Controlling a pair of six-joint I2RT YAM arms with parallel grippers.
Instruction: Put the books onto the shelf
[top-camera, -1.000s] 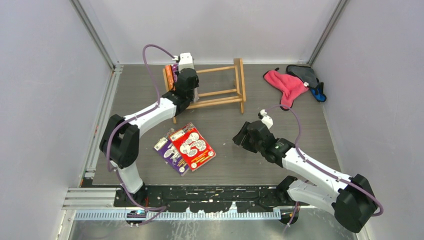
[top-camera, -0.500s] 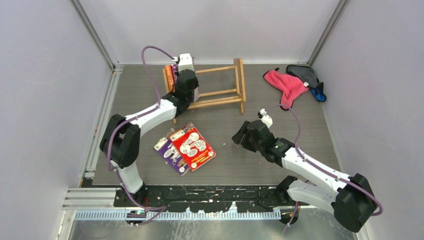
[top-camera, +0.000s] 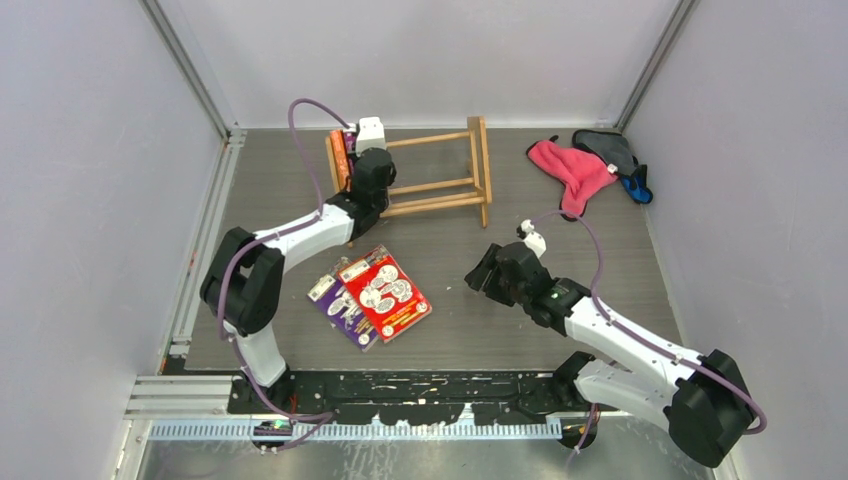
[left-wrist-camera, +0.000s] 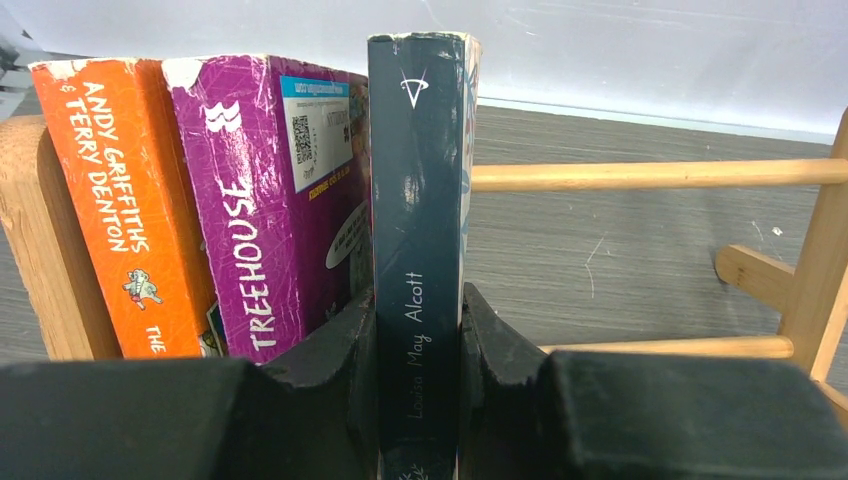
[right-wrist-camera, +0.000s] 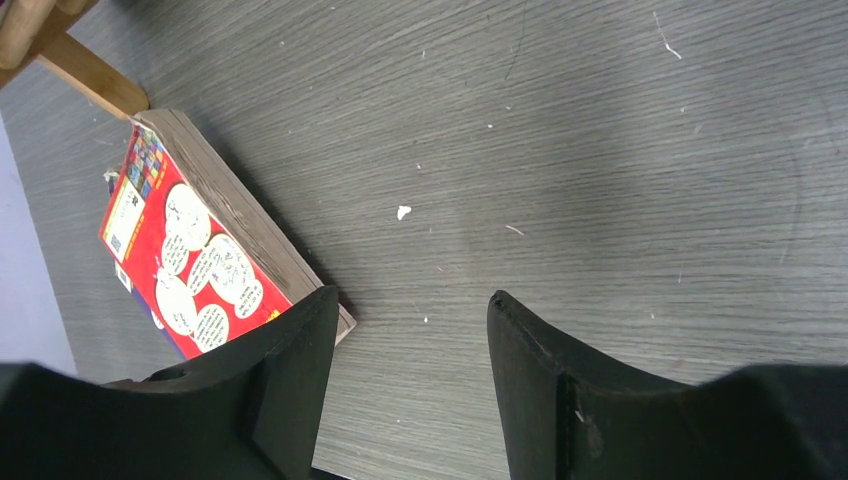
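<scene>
Left gripper (left-wrist-camera: 418, 335) around dark book (left-wrist-camera: 418, 170)

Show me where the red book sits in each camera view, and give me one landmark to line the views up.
Top external: the red book lies flat left of centre on the table, overlapping a purple book.
Left wrist: not in it.
Right wrist: the red book is at the lower left.
Shared landmark: the wooden shelf, seen in all three.
</scene>
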